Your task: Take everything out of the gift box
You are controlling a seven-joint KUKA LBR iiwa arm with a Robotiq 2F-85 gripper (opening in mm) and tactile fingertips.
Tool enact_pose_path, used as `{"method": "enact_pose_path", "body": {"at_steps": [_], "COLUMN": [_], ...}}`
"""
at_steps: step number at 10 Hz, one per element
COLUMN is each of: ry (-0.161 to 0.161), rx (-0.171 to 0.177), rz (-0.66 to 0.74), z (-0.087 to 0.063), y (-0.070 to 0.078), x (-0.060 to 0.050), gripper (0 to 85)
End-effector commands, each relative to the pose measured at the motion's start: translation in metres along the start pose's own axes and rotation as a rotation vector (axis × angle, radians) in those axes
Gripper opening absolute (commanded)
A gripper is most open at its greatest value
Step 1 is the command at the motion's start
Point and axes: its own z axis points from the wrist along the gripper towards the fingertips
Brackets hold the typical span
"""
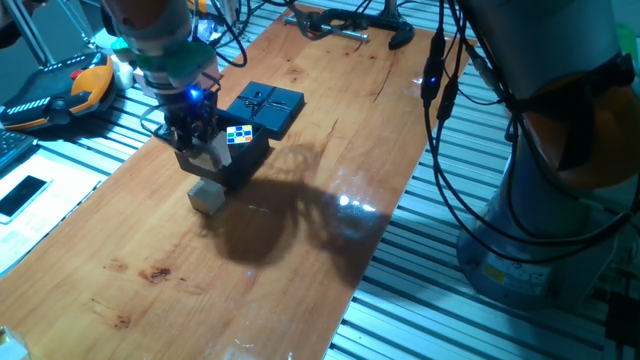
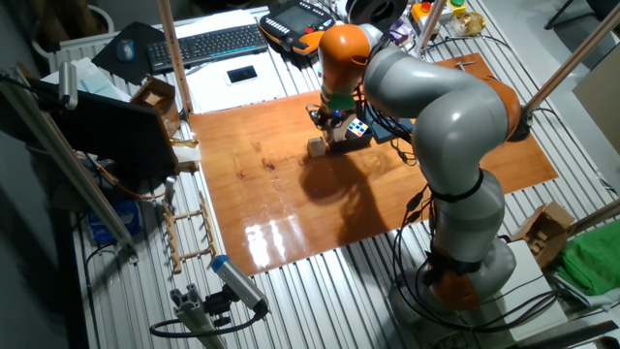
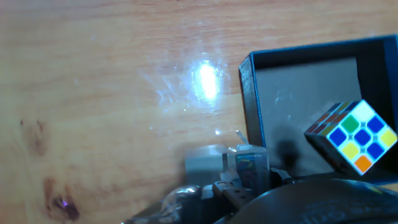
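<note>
The black gift box (image 1: 240, 165) stands open on the wooden table, and its left wall shows in the hand view (image 3: 250, 106). The multicoloured puzzle cube (image 1: 240, 135) lies inside it, also seen in the hand view (image 3: 359, 138) and the other fixed view (image 2: 357, 127). The flat black lid with its bow (image 1: 267, 104) lies just behind the box. The beige cube (image 1: 207, 196) sits on the table in front of the box's left corner (image 2: 317, 146). My gripper (image 1: 210, 150) hovers over the box's left edge, shut on a small pale pinkish-grey piece (image 3: 205, 163).
An orange-and-black pendant (image 1: 60, 92) and a phone (image 1: 22, 194) lie left of the table on the slatted bench. A keyboard (image 2: 213, 42) lies left of the table. Black cables and tools (image 1: 340, 25) lie at the table's back.
</note>
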Motion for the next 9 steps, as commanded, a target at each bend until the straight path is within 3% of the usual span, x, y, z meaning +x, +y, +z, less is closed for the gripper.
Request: {"method": "enact_pose_path", "body": {"at_steps": [1, 2, 5, 7, 9], "ry": [0.002, 0.001, -0.026, -0.038, -0.023], "rx": [0.003, 0.0, 0.055, 0.06, 0.039], "rz": [0.099, 0.125, 0.065, 0.004, -0.002], "z": [0.0, 0.0, 0.0, 0.0, 0.004], "y": [0.0, 0.0, 0.0, 0.0, 0.012], "x": [0.0, 0.0, 0.0, 0.0, 0.004], "gripper": [0.7, 0.7, 0.7, 0.7, 0.7]}}
